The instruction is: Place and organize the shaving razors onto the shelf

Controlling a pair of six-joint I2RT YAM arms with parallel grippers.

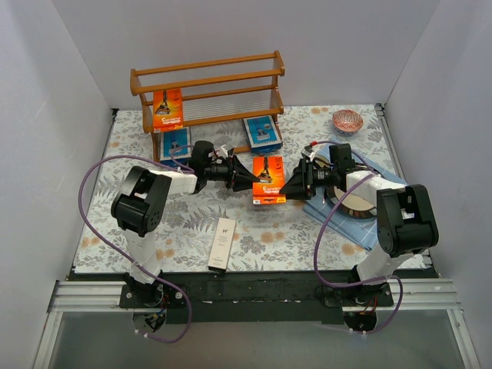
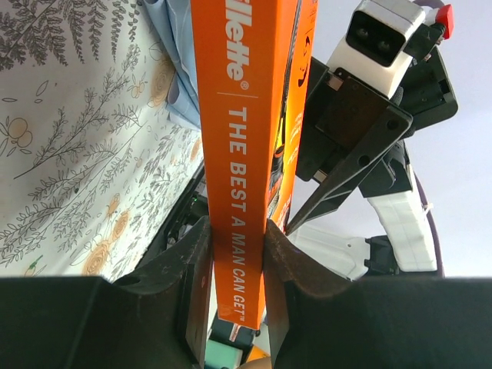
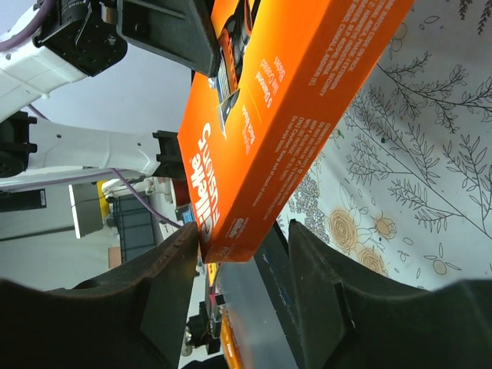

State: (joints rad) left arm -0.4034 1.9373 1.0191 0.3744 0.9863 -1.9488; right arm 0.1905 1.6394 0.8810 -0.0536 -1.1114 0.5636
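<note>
An orange razor pack hangs above the table's middle between my two grippers. My left gripper is shut on its edge; the left wrist view shows both jaws pressed on the pack. My right gripper is open around the pack's other end, with a gap at one finger. The wooden shelf stands at the back. A second orange pack stands on it. Two blue cards stand at its foot. The slim white box lies near the front.
A blue cloth lies under the right arm, with a round object on it. A small patterned bowl sits at the back right. White walls close in the floral-covered table on three sides.
</note>
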